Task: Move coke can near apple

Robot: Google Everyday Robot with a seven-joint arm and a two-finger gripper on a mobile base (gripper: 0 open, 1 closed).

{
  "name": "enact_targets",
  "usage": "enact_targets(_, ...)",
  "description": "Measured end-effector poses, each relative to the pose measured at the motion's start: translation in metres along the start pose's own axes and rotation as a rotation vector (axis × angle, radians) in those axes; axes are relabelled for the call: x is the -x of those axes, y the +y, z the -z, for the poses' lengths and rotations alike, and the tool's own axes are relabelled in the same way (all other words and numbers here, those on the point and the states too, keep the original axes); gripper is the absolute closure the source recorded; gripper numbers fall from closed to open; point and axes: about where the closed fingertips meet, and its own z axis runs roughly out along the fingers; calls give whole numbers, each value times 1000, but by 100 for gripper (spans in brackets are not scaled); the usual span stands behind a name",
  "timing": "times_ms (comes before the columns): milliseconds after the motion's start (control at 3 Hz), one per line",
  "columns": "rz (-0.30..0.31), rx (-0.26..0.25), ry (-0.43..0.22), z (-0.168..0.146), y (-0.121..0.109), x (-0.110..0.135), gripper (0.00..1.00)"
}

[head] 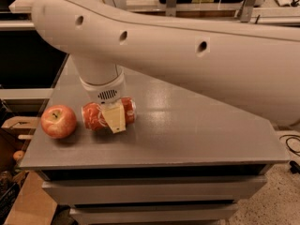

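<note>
A: Which step is being carried out here?
B: The releasing step, it is judged. The coke can [93, 117] is seen lying on its side, low over the desk [187, 135]; whether the surface is touched cannot be told. The tool [114, 116] is set over the can's middle from above, under the wrist of the big white arm [187, 46]

A: How is the tool set?
B: It is being opened around the can. One cream finger [116, 120] is seen laid across the can's front. The other is hidden behind the can, so the opening is judged from the near side alone

A: And where is the apple placed?
B: The apple [58, 121] is stood by the desk's front corner, on the view's left side. The can's end is pointed toward it. Only a narrow gap is left between the two, and they are not touching

A: How much is left to be done?
B: Little, it is thought. "Near" may be taken as met already. What is called for next is that the can be settled flat on the desk, the tool be opened fully, and the arm be lifted straight up

A: What must be watched?
B: A can on its side is easily rolled by a slight nudge, and the apple could be knocked toward the edge. The release is best made gently, with no sideways drag
</note>
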Motion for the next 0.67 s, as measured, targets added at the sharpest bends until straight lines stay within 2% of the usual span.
enact_targets(333,18,18,0,-4,-4,1,61)
enact_targets(667,38,30,3,-6,-7,3,30)
